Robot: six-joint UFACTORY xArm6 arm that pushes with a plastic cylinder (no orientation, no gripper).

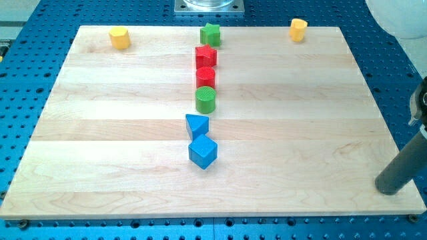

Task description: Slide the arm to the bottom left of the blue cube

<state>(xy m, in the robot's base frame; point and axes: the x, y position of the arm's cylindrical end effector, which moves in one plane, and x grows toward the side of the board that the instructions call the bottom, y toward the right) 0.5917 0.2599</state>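
Observation:
The blue cube (203, 152) sits on the wooden board (100, 133), a little below the middle. A blue triangular block (197, 125) touches it from above. My rod comes in at the view's right edge, and my tip (387, 188) rests just inside the board's right edge, far to the right of the blue cube and slightly lower than it.
A column runs up from the blue blocks: a green cylinder (205, 99), a red cylinder (205, 77), a red star (205, 57) and a green star (211, 33). A yellow block (119, 38) lies at the top left, another yellow block (297, 29) at the top right.

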